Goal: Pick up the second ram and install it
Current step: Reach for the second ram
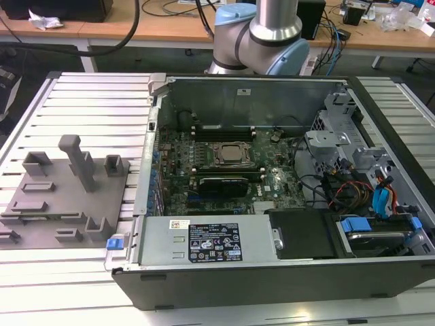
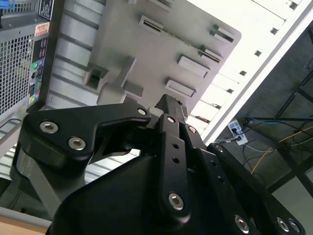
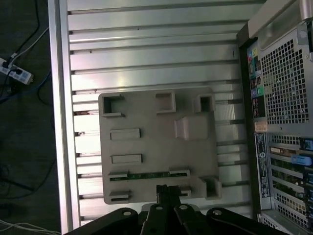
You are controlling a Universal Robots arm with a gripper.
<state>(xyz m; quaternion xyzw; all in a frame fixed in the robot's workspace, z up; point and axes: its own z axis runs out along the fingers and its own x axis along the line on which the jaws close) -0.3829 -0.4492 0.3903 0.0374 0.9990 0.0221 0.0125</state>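
Observation:
The second ram (image 3: 146,175) is a thin green stick standing on edge between two small brackets of the grey holder plate (image 3: 156,134). In the second wrist view the same ram (image 2: 180,40) shows as a dark line across the plate. My gripper (image 3: 167,189) hangs high above the plate, a little off the ram's line, with its black fingers together and nothing between them. The second wrist view has the gripper (image 2: 168,102) over the plate's edge. On the exterior view's left lies the holder plate (image 1: 61,204).
The open computer case (image 1: 272,272) lies beside the plate on a ribbed aluminium table (image 1: 95,102). Inside it are the processor (image 1: 230,154), black memory slots (image 1: 221,130) and a drive bay with cables (image 1: 367,197). The arm's base (image 1: 262,37) stands behind the case.

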